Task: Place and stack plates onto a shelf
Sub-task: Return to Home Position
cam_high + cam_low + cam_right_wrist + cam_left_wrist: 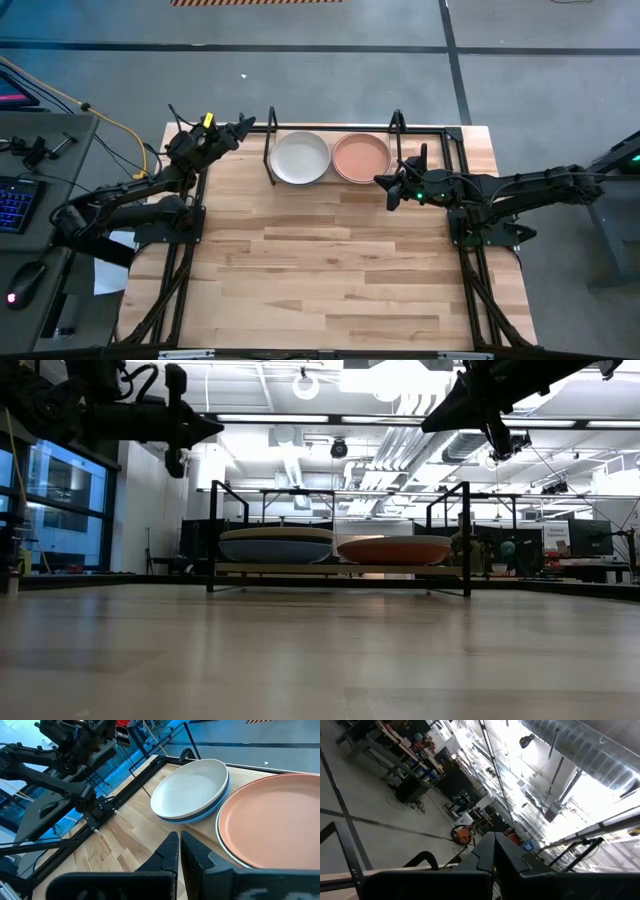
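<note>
Wood counter [320, 270]: shelf [340, 569] at far edge, cream plate [300, 157] left, pink plate [361, 157] right. My right jaws pressed together, just near of pink plate; left jaws likewise, left of shelf. Low view adds blue plate [275, 550] under cream.

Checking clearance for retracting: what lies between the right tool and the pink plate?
Only bare wood separates right tool from pink plate, per right wrist view.

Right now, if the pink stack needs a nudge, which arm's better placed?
Right. The right gripper hangs beside the pink plate; the left gripper is left of the cream plate, farther off.
</note>
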`<act>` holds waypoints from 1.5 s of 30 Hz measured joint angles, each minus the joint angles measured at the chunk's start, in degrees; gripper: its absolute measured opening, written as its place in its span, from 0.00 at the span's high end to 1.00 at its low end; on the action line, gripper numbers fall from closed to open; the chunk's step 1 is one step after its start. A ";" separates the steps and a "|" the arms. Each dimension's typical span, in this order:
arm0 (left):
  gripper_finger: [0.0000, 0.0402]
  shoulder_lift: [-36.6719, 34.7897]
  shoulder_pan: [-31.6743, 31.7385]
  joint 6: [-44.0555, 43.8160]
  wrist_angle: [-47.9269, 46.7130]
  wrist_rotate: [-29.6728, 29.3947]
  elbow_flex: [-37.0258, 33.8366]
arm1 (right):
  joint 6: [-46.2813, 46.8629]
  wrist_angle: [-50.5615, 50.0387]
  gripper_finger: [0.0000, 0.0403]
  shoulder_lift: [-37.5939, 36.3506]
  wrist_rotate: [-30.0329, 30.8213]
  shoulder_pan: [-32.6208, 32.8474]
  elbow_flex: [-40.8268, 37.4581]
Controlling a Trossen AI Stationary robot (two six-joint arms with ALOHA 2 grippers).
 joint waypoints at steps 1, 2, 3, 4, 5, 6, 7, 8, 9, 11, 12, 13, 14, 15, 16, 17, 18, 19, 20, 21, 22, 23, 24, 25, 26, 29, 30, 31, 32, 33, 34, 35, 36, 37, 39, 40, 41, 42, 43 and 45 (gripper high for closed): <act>1.00 0.00 -0.01 0.00 0.04 0.40 0.00 | -0.02 0.00 1.00 -0.02 -0.07 0.00 0.00; 1.00 0.00 -0.02 0.00 0.10 0.66 0.00 | -0.02 0.00 1.00 -0.01 -0.30 -0.02 0.00; 1.00 0.00 -0.02 0.00 0.20 0.68 0.00 | -0.03 0.00 1.00 -0.02 -0.70 -0.02 0.00; 1.00 0.00 -0.02 -0.02 0.24 0.70 0.00 | -0.03 0.00 1.00 0.00 -0.89 -0.02 0.00; 1.00 0.00 -0.02 -0.02 0.24 0.72 0.00 | -0.04 0.00 1.00 0.00 -0.95 -0.02 0.00; 1.00 0.00 -0.02 -0.02 0.24 0.74 0.00 | -0.03 0.00 1.00 0.00 -1.13 -0.02 0.00; 1.00 0.00 -0.02 0.00 0.25 0.76 0.00 | -0.04 0.00 1.00 0.00 -1.16 -0.02 0.00; 1.00 0.00 -0.02 -0.01 0.25 0.79 0.00 | -0.04 0.00 1.00 -0.02 -1.16 -0.02 0.00; 1.00 0.00 -0.02 -0.02 0.25 0.79 0.00 | -0.04 0.00 1.00 0.00 -1.16 -0.02 0.00; 1.00 0.00 -0.02 0.00 0.26 0.79 0.00 | -0.05 0.00 1.00 0.00 -1.17 -0.02 0.00; 1.00 0.00 -0.02 -0.01 0.26 0.78 0.00 | -0.17 0.00 1.00 0.00 -1.18 -0.02 0.00; 1.00 0.00 -0.02 -0.03 0.25 0.78 0.00 | -0.21 0.00 1.00 0.00 -1.18 -0.02 0.00; 1.00 0.00 -0.02 -0.04 0.26 0.79 0.00 | -0.22 0.00 1.00 0.00 -1.19 -0.02 0.00; 1.00 0.00 -0.02 -0.04 0.26 0.77 0.00 | -0.22 0.00 1.00 0.00 -1.19 -0.02 0.00; 1.00 0.00 -0.02 -0.04 0.26 0.79 0.00 | -0.27 0.00 1.00 0.00 -1.20 -0.02 0.00; 1.00 0.00 -0.02 -0.04 0.25 0.79 0.00 | -0.60 0.00 1.00 0.00 -1.22 -0.02 0.00; 1.00 0.00 -0.02 -0.04 0.26 0.77 0.00 | -0.66 0.00 1.00 0.00 -1.23 -0.02 0.00; 1.00 0.00 -0.02 -0.04 0.26 0.77 0.00 | -0.66 0.00 1.00 0.00 -1.25 -0.02 0.00; 1.00 0.00 -0.02 -0.04 0.26 0.79 0.00 | -0.66 0.00 1.00 0.00 -1.25 -0.02 0.00; 1.00 0.00 -0.02 -0.02 0.26 0.79 0.00 | -0.66 0.00 1.00 0.00 -1.25 -0.02 0.00; 1.00 0.00 -0.06 0.02 0.28 0.77 0.00 | -0.66 0.00 1.00 0.00 -1.25 -0.02 0.00; 1.00 0.00 -0.26 0.42 0.32 0.77 0.00 | -0.66 0.00 1.00 0.00 -1.24 -0.02 0.00; 1.00 0.02 -0.58 0.96 0.37 0.76 0.00 | -0.66 0.00 1.00 0.00 -1.25 -0.02 0.00; 1.00 0.00 -1.13 1.70 0.48 0.72 0.00 | -0.66 0.00 1.00 0.00 -1.25 -0.02 0.00; 1.00 0.02 -1.87 2.43 0.69 0.68 0.00 | -0.66 0.00 1.00 0.00 -1.25 -0.01 0.00; 1.00 0.04 -5.18 6.20 0.43 0.77 0.78 | -0.66 0.00 1.00 0.00 -1.28 -0.02 0.00; 1.00 0.04 -6.62 7.81 0.47 0.77 1.37 | -0.66 0.00 1.00 0.00 -1.38 -0.02 0.00; 1.00 0.02 -8.15 9.43 0.49 0.80 2.14 | -0.66 0.00 1.00 0.00 -1.67 -0.02 0.00; 1.00 0.02 -9.73 11.03 0.28 0.81 3.01 | -0.66 0.00 1.00 0.00 -1.86 -0.02 0.00; 1.00 0.02 -11.40 12.52 -0.29 0.82 3.93 | -0.66 0.00 1.00 -0.01 -2.22 -0.02 0.00; 1.00 0.02 -13.02 13.99 -1.17 0.81 5.00 | -0.66 0.00 1.00 0.00 -2.39 -0.02 0.00; 1.00 0.02 -14.61 15.44 -2.54 0.81 6.14 | -0.66 0.00 1.00 0.00 -2.43 -0.01 0.00; 1.00 0.02 -16.19 16.77 -4.25 0.81 7.38 | -0.66 0.00 1.00 0.00 -2.55 -0.02 0.00; 1.00 0.02 -17.71 17.85 -5.94 0.81 8.59 | -0.66 0.00 1.00 0.00 -2.60 0.00 0.00; 1.00 0.02 -20.59 19.64 -9.52 0.81 10.92 | -0.64 0.00 1.00 0.00 -2.90 0.02 0.00; 1.00 0.02 -22.14 20.41 -11.18 0.79 11.99 | -0.66 0.00 1.00 0.00 -3.50 0.02 0.00; 1.00 0.02 -23.62 21.02 -12.38 0.79 12.93 | -0.66 0.00 1.00 0.00 -3.87 0.02 0.00; 1.00 0.02 -25.02 21.46 -13.10 0.79 13.65 | -0.65 0.00 1.00 0.00 -4.30 0.02 0.00; 1.00 0.02 -26.34 21.69 -13.39 0.79 14.21 | -0.66 0.02 1.00 0.00 -4.91 0.04 0.00; 1.00 0.02 -28.88 21.93 -13.40 0.67 15.12 | -0.66 0.02 1.00 0.00 -5.90 0.04 0.00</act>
